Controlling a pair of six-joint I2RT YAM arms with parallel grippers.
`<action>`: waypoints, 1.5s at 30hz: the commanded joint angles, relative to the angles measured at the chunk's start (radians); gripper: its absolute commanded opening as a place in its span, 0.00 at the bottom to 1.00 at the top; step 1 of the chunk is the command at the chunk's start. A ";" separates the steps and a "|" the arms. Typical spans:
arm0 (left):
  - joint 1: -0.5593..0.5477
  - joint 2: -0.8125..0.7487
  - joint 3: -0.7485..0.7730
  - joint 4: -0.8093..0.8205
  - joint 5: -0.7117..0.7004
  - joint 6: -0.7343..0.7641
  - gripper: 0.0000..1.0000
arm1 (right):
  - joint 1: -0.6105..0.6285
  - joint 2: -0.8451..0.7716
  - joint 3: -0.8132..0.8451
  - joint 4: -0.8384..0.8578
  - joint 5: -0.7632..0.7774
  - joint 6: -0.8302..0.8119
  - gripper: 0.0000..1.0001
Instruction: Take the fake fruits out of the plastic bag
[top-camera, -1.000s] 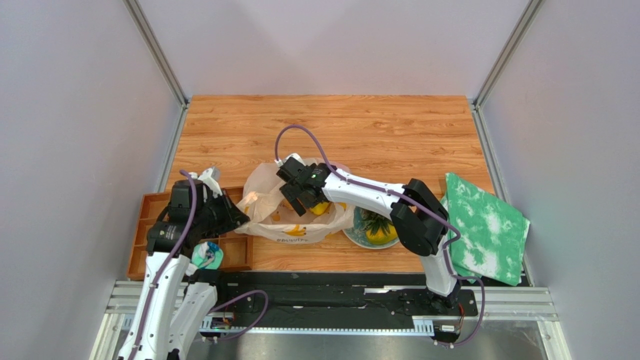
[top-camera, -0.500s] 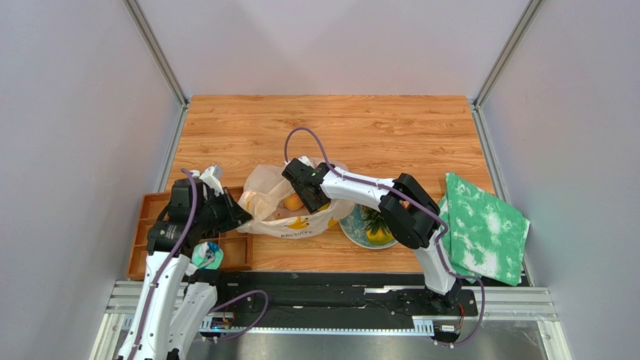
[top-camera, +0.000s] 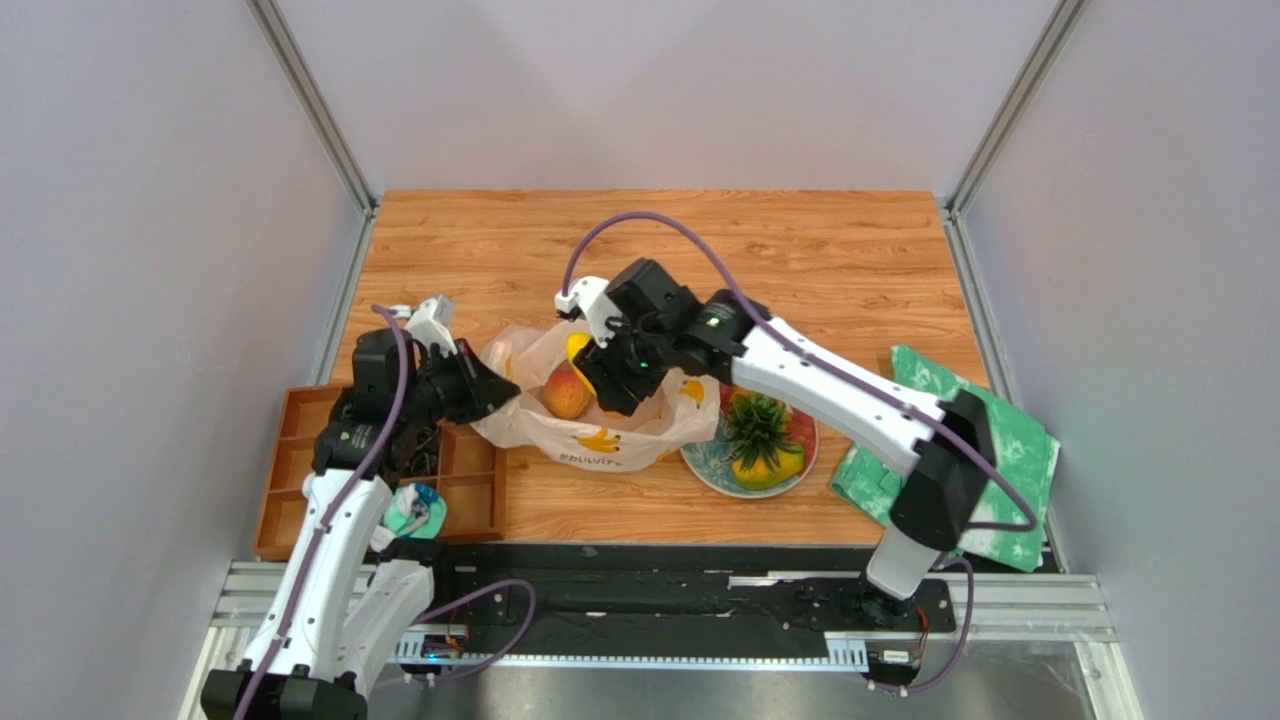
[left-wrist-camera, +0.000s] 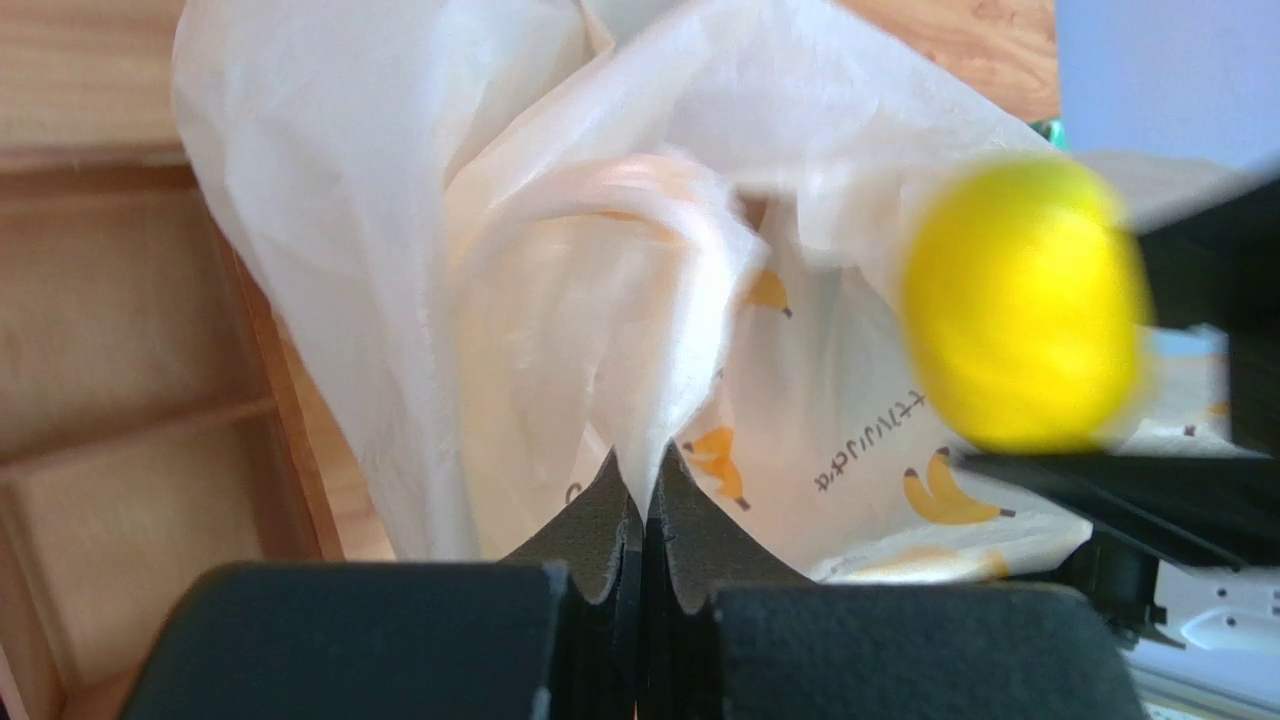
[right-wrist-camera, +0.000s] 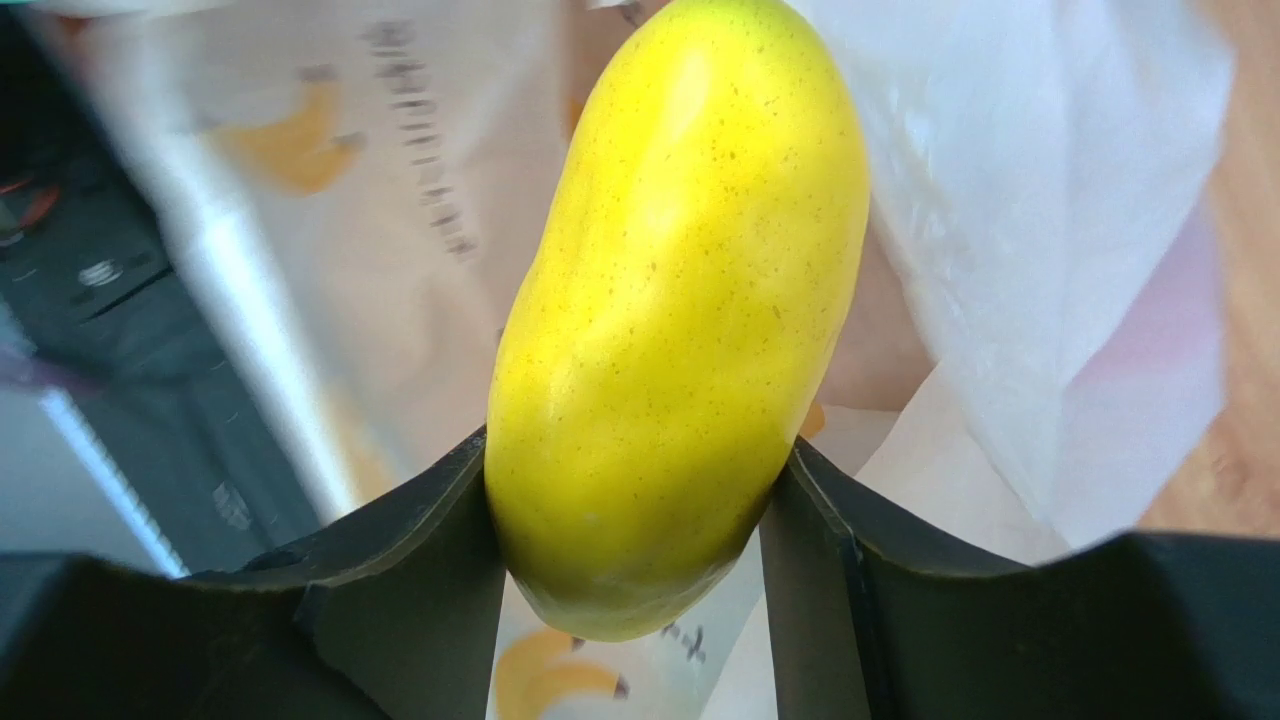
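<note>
Right now the right claw is gripping a mango, its two dark fingers pressing the fruit's lower half from either side while the speckled yellow body is sticking up and out past the fingertips. Seen from above, this claw is hanging over the mouth of the plastic bag, and the mango is showing as a yellow sliver at the claw's left edge. Just below that edge a peach is sitting inside the open bag.

Meanwhile the left claw is pinching a fold of the plastic bag, its fingers closed together on the thin white film, which is rising straight up from the tips. The mango is appearing ahead and to the right of this claw as a blurred yellow blob. A wooden tray is lying to its left. From overhead the left claw is touching the bag's left edge.

To the right of the right claw, beside the bag, a plate is carrying a pineapple and a second yellow fruit. Farther right, a green-and-white cloth is lying on the bench.
</note>
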 joint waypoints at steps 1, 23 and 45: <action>-0.002 0.050 0.021 0.169 -0.016 -0.019 0.00 | -0.001 -0.141 -0.026 -0.082 -0.224 -0.203 0.00; 0.001 0.276 0.268 0.209 -0.081 -0.025 0.00 | -0.007 -0.207 -0.377 -0.167 0.047 -0.397 0.00; 0.021 0.239 0.248 0.200 -0.075 -0.019 0.00 | -0.115 -0.029 -0.192 -0.218 0.035 -0.229 1.00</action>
